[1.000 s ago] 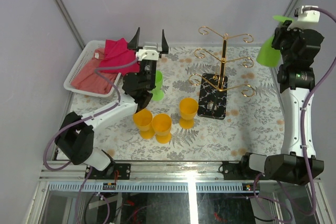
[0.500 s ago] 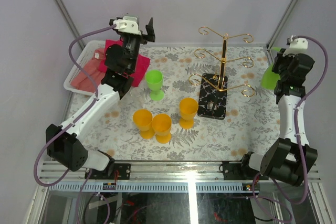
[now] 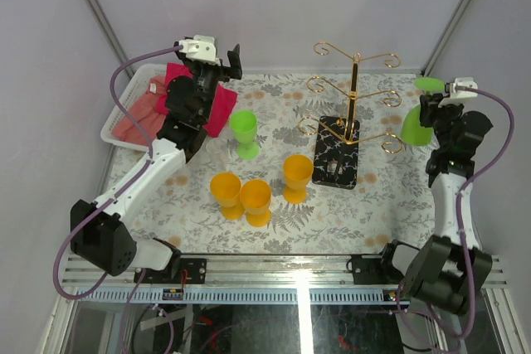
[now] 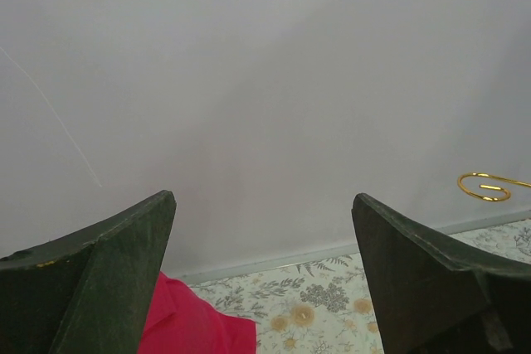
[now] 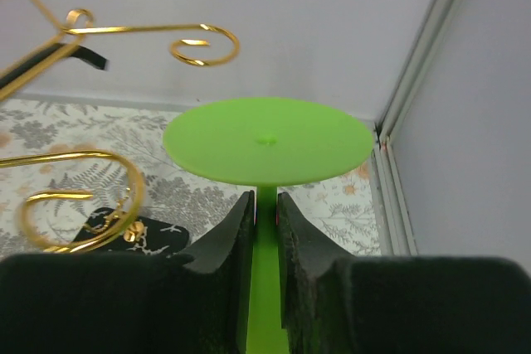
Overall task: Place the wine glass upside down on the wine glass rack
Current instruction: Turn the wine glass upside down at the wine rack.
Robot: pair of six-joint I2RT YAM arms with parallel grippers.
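Here the right claw is clenched on the stem of the green wine glass, with both fingers pressed against the stem. The glass's round foot lies flat just past the fingertips, and in the top view its bowl shows lower, on the claw's left.

The wine glass rack stands to the left of this claw on its black veined base. From the wrist, one curled gold arm ends ahead and to the left of the fingers, and another curl sits low on the left, near the fingertips. In the top view the bowl is close beside the outer curls, but I cannot tell whether they touch.

The left claw is released, with its fingers spread wide and nothing between them. It is raised and faces the back wall. A pink cloth lies below it, and a white basket is on its left. A green goblet stands upright on the table, below and to the right of this claw. Three orange goblets stand nearer the arm bases.
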